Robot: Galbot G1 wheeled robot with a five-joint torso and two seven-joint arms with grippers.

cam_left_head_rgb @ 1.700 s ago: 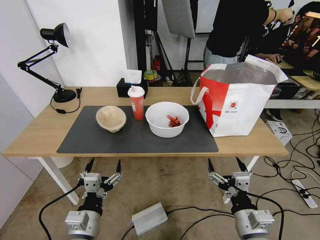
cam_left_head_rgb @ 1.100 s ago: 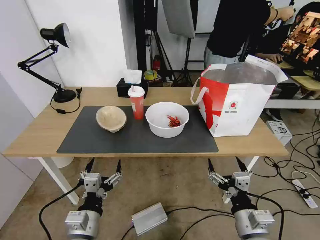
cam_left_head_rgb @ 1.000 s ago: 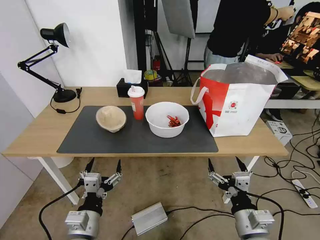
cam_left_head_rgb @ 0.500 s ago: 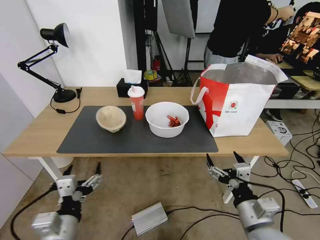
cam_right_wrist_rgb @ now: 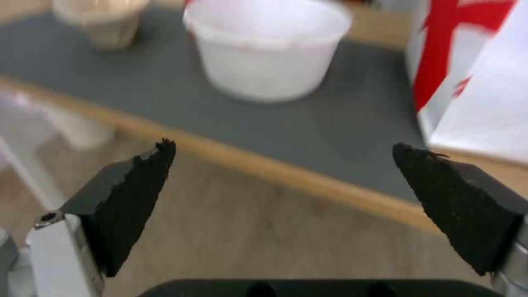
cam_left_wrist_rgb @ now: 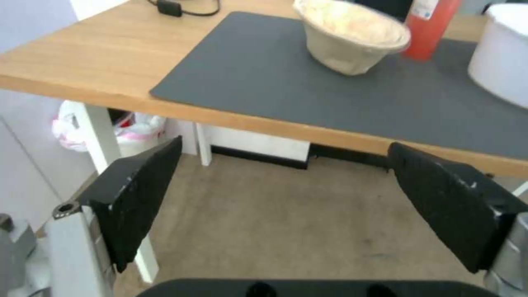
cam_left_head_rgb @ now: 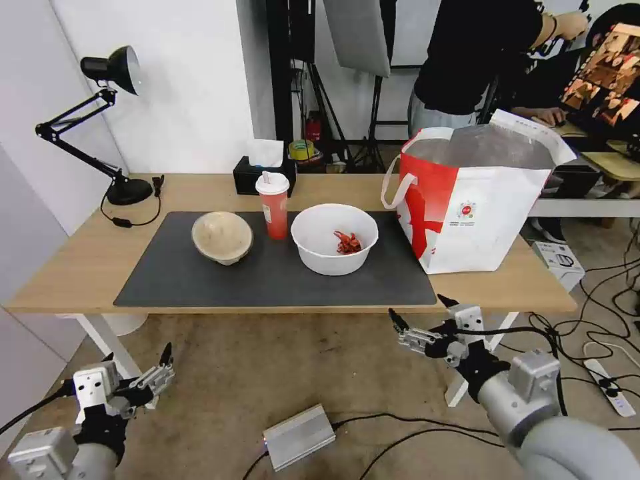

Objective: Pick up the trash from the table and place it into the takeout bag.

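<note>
In the head view, the white bowl, red cup and beige bowl are sitting on the bench; nothing is lying in the takeout bag as far as shows. Nothing is yet picked. The left pincer and right pincer are held in front of the bench, jaws apart, empty. In the left wrist view, the beige bowl is lying ahead; in the right wrist view, the white bowl.

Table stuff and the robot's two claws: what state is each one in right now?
White bowl: upright, red scraps inside.
Red cup: upright, lid on.
Beige bowl: upright on the mat.
Takeout bag: standing, mouth open.
Desk lamp: unlit.
Left gripper: open, empty, in front of table.
Right gripper: open, empty, near table edge.
</note>
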